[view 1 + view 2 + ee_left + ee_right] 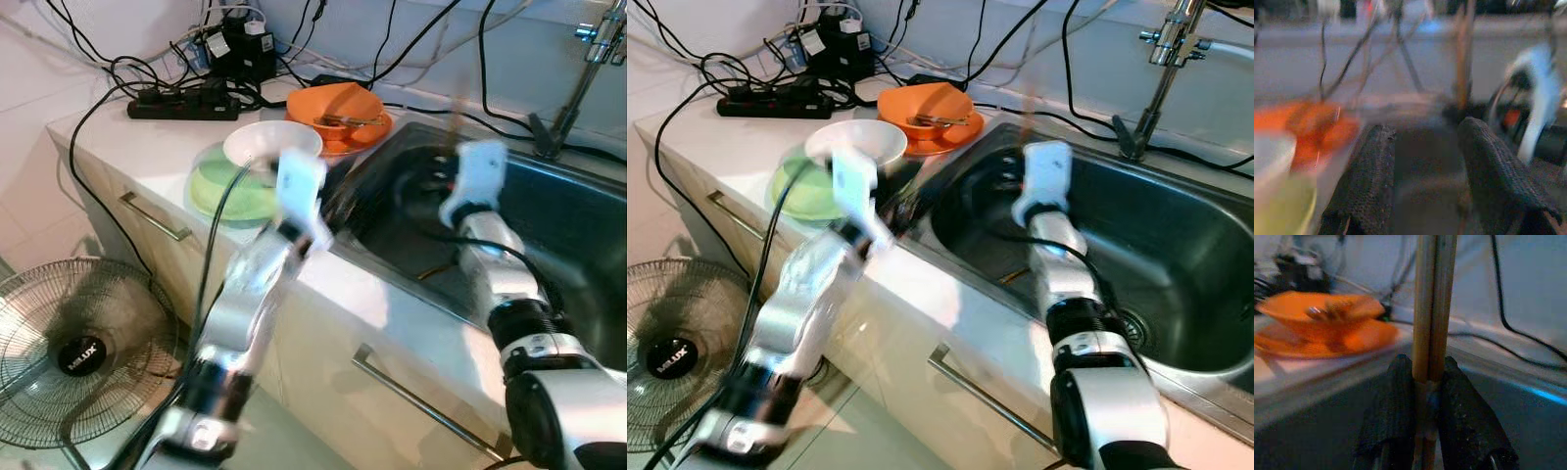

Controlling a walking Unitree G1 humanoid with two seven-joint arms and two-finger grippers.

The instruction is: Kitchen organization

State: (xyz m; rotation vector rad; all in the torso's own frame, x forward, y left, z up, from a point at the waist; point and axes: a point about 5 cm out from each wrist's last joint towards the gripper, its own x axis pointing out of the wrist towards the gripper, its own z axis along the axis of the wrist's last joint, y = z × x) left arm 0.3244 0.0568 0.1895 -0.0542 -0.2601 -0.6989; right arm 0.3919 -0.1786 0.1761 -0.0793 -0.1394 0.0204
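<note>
- Right tool (1426,382) hangs over the sink (1176,245), pinching two chopsticks (1432,303) upright between its black fingers (1386,416); the sticks rise well above the fingertips
- Left tool (1422,166) is spread, nothing between its fingers (1364,186); it hovers at the sink's rim
- Orange bowl (338,106) on an orange plate (364,137) sits on the surface (118,137) beyond both tools, something thin lying in the bowl
- White bowl (271,143) on green plates (230,191) rests just beside the left tool
- Power strip (181,102) with cables lies farther back; tap (1161,69) stands behind the sink; a fan (73,343) stands on the floor

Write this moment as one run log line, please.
right gripper: shut on chopsticks, above sink | left gripper: open, empty
</note>
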